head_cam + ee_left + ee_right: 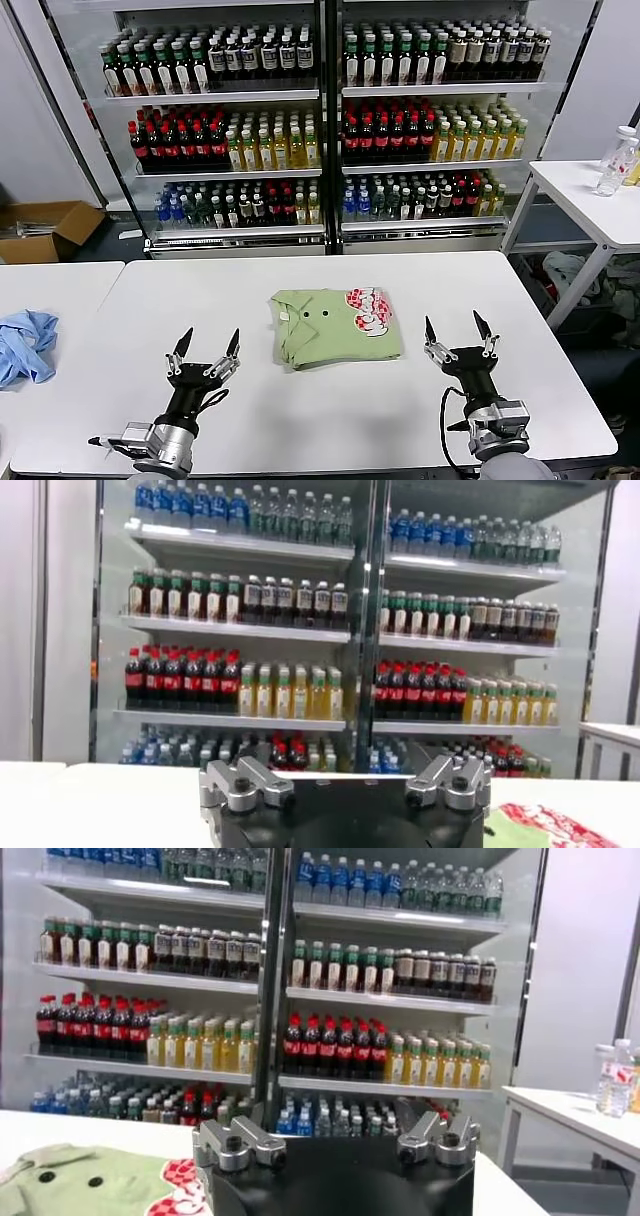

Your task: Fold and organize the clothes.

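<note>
The clothes, a light green polo shirt [335, 325] with dark buttons and a red-and-white print, lie folded into a compact rectangle in the middle of the white table [300, 420]. A corner of the shirt also shows in the left wrist view [545, 825] and in the right wrist view [95, 1183]. My left gripper [207, 347] stands open near the front edge, to the left of the shirt and apart from it. On the shirt's other side my right gripper [455, 328] is open too, holding nothing.
A crumpled light blue garment [25, 345] lies on the neighbouring table at far left. Drink coolers [320, 120] full of bottles stand behind. A side table [590, 200] with bottles is at the right, a cardboard box [45, 230] on the floor at left.
</note>
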